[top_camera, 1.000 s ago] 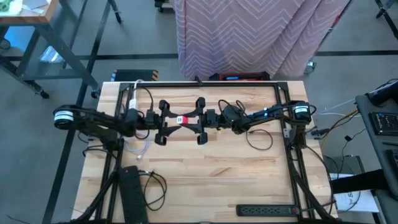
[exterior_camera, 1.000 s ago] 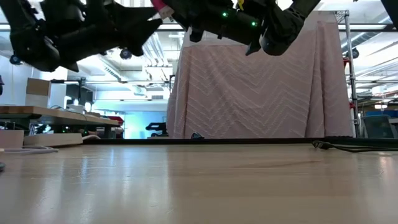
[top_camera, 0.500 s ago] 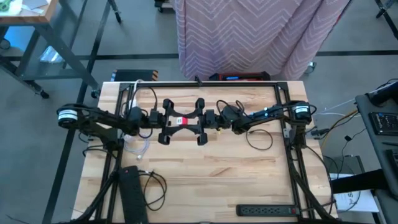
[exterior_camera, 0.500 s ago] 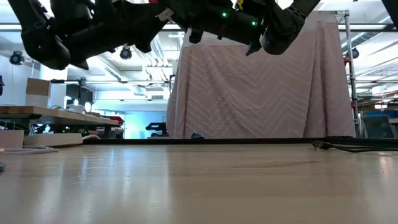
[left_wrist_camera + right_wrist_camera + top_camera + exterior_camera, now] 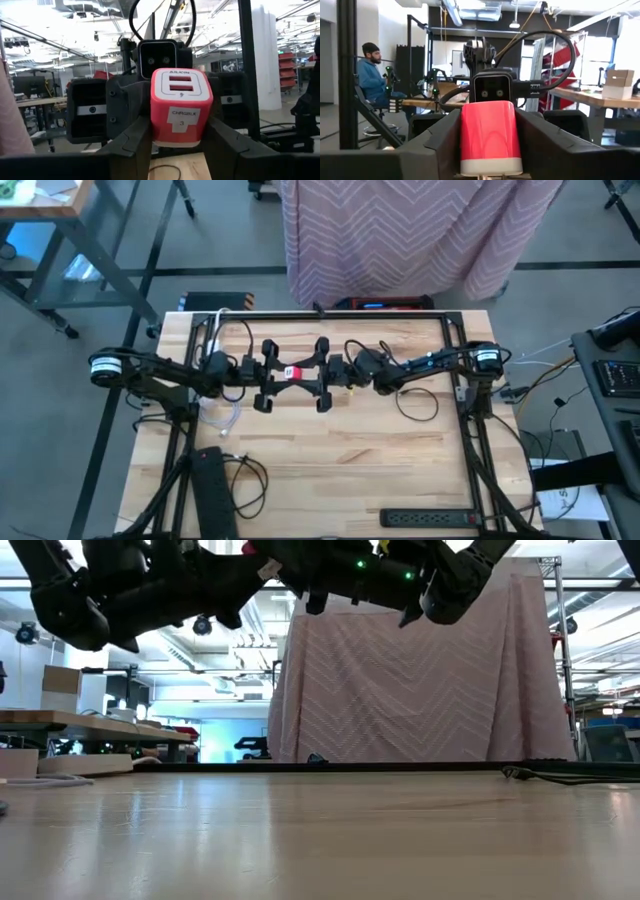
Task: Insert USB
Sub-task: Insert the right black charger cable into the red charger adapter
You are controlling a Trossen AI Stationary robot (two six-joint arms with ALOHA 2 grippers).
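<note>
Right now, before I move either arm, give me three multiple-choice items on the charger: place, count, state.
1. Charger is: A on a shelf; B in the air between left gripper and right gripper; C in a bin.
2. Ports on its face: A one; B four; C two.
3. Those ports are: A empty; B one plugged; C both plugged.
B: high view shows it between the grippers, above the table. C: left wrist view shows two slots. A: nothing sits in either.
</note>
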